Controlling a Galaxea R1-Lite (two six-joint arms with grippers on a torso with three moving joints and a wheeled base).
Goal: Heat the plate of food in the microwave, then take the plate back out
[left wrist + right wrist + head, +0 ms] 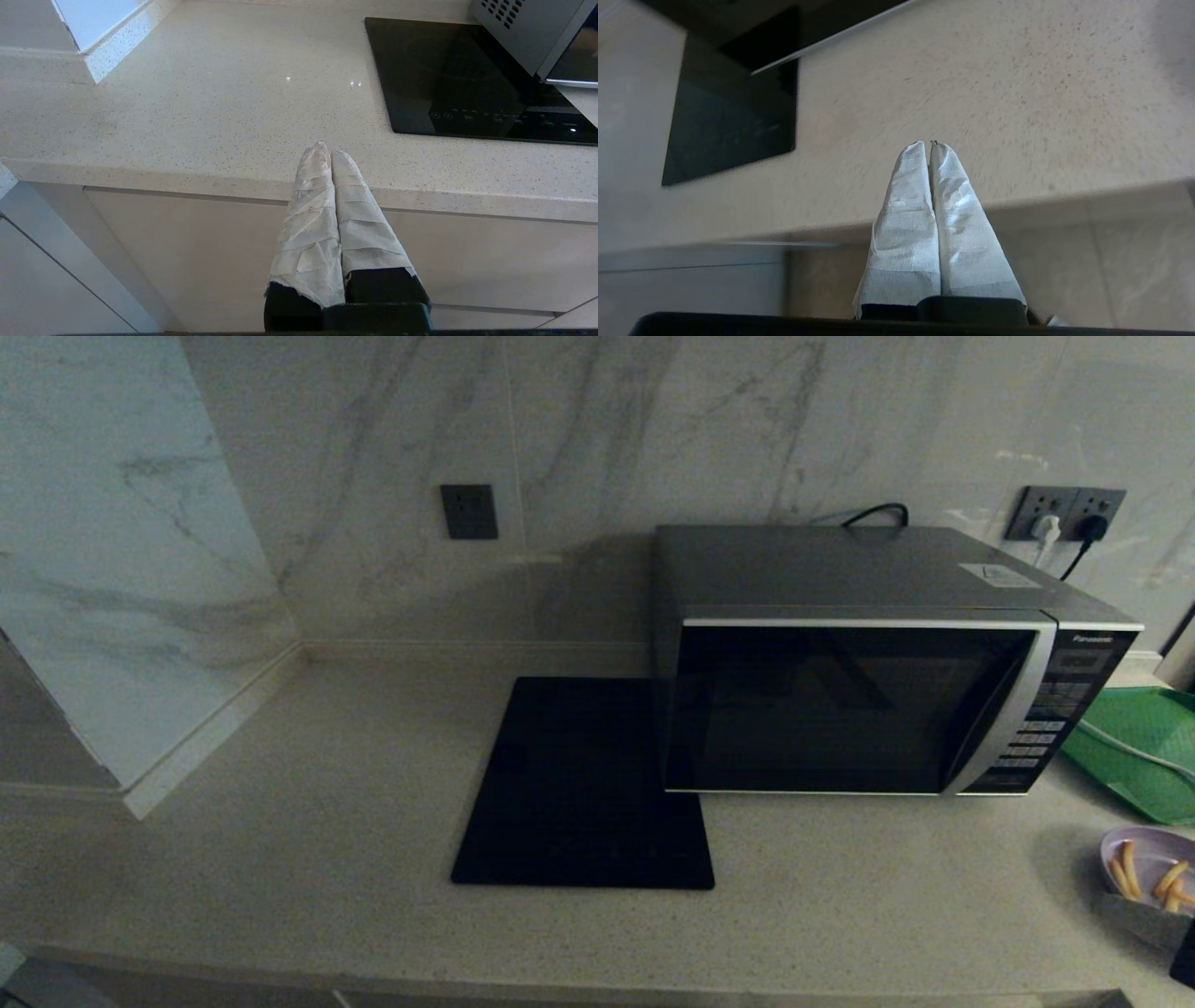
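Speckled stone counter bears the boxy silver microwave; cloth-wrapped right gripper and left gripper both clenched, low-centre in their views

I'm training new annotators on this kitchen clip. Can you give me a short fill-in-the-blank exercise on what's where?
1. The microwave has its door ____.
2. The plate of food sits on the counter, in front of the ____ tray.
3. Directly beside the microwave, on its left in the head view, lies a flat ____ square cooktop.
4. The right gripper has its wrapped fingers ____, holding nothing.

Missing words: closed; green; black; shut
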